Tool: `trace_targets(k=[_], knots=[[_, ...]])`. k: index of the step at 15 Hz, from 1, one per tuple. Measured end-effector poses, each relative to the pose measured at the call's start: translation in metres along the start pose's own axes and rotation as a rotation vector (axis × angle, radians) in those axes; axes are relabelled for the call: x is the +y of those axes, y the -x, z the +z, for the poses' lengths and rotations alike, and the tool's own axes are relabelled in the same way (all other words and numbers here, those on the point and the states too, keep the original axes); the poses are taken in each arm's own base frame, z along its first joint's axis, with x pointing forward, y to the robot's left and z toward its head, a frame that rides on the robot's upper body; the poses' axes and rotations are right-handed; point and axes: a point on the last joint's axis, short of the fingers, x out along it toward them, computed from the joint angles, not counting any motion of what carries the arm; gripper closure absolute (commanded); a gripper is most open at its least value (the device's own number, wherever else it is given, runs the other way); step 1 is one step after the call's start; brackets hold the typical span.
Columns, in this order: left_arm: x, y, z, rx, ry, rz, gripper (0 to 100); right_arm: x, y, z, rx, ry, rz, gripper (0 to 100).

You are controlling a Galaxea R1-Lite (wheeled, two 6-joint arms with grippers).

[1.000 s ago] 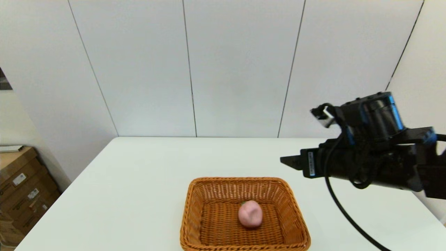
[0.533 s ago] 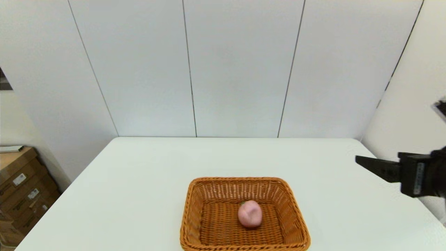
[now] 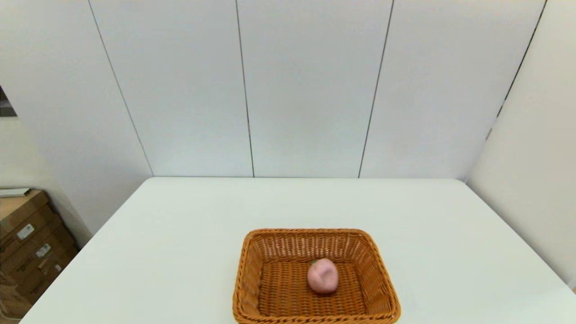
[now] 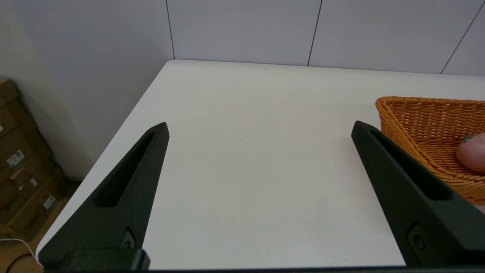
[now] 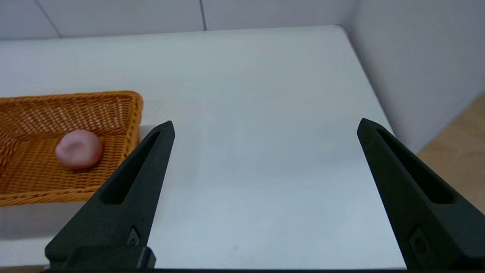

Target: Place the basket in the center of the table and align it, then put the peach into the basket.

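Observation:
The orange-brown wicker basket (image 3: 360,254) stands on the white table (image 3: 180,243), near the front edge and about midway across. The pink peach (image 3: 322,276) lies on the basket's floor, loose. Neither arm appears in the head view. My left gripper (image 4: 259,129) is open and empty over the table's left side, with the basket (image 4: 420,117) and a sliver of peach (image 4: 473,153) off to one side of it. My right gripper (image 5: 265,127) is open and empty over the table's right side, beside the basket (image 5: 45,110) holding the peach (image 5: 78,149).
Stacked cardboard boxes (image 3: 27,243) stand on the floor left of the table. White wall panels close off the back and right. The table's right edge (image 5: 379,102) drops to a wooden floor.
The right arm has drawn back to the right and left the head view. Basket and peach have stayed put.

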Motion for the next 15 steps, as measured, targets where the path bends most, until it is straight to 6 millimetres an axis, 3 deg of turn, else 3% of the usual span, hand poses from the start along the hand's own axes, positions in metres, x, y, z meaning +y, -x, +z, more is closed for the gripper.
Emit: trace_targets(k=[3, 8, 11, 15], knots=[[0.0, 0.0, 0.0, 0.0, 0.001, 0.0, 0, -0.004, 0.017, -0.025, -0.082, -0.025, -0.054, 0], [0.0, 0.0, 0.0, -0.005, 0.0, 0.0, 0, -0.004, 0.035, -0.063, -0.137, 0.025, 0.009, 0], [0.0, 0.0, 0.0, -0.005, 0.0, 0.0, 0, -0.003, 0.035, -0.078, -0.185, 0.078, 0.054, 0], [0.0, 0.0, 0.0, -0.005, -0.001, 0.0, 0, -0.003, 0.018, -0.098, -0.21, 0.092, 0.052, 0]])
